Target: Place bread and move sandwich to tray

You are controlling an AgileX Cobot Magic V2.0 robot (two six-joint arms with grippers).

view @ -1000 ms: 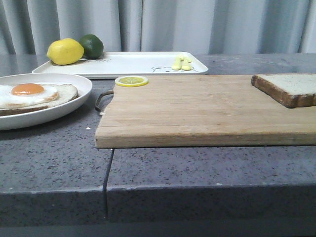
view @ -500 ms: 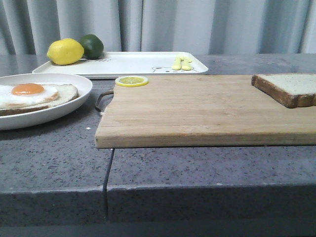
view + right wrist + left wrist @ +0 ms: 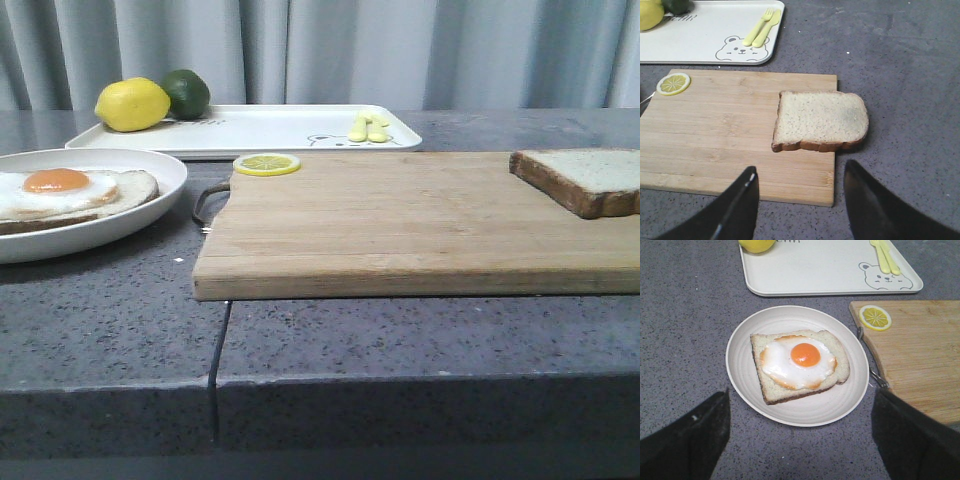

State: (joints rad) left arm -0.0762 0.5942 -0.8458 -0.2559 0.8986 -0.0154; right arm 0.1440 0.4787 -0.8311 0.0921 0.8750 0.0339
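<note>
- Counting one bread (image 3: 820, 120) slice, overhanging the wooden board's (image 3: 730, 130) edge
- one sandwich (image 3: 799, 365) on the plate beside the board
- one tray (image 3: 270, 128): lemon (image 3: 132, 104), lime (image 3: 187, 92)
- both grippers, left (image 3: 800, 435) and right (image 3: 802, 205), spread wide, holding nothing

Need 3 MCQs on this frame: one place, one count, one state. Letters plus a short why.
1. Where does the bread lie?
A. on the tray
B. overhanging the wooden board's edge
C. on the plate

2. How many whole fruits sit on the tray?
A. two
B. three
C. none

3. State of the right claw?
A. shut on the bread
B. open, short of the bread
C. shut, empty

Answers:
1 B: the slice juts past the wooden board onto the counter.
2 A: a lemon and a lime.
3 B: the fingers stand apart and touch nothing.
</note>
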